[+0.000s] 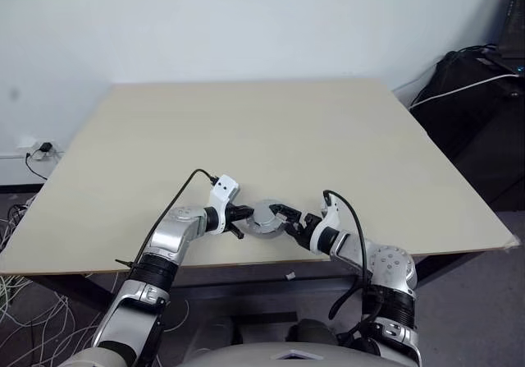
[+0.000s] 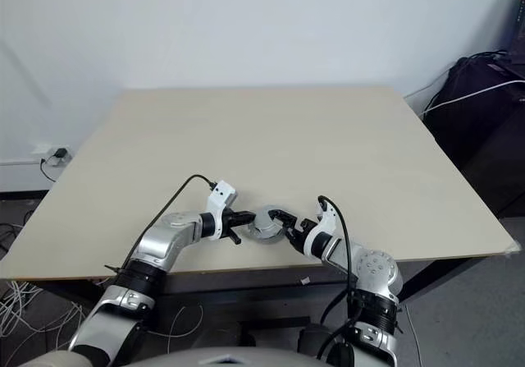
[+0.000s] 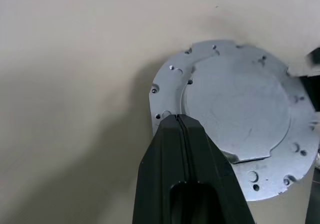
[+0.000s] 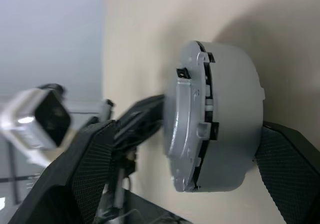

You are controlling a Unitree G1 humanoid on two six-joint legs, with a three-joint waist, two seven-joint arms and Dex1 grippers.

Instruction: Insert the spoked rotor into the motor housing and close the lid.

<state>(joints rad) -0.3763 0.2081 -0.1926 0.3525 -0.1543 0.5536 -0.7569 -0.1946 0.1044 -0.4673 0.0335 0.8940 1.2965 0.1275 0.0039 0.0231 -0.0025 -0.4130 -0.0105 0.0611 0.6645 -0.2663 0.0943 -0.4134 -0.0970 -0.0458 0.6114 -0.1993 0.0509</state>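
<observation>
Left eye view: near the counter (image 1: 271, 129) front edge, the left gripper (image 1: 243, 213), fingers pressed together, touches the lid (image 3: 235, 108) capping the housing (image 4: 232, 129), which the right gripper (image 1: 283, 216) brackets with spread fingers.

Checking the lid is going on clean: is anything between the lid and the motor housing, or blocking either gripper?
Nothing visible. The lid already sits on the motor housing. The left gripper, shut, rests its tips at the lid's edge; the right gripper straddles the housing with jaws wide.
</observation>
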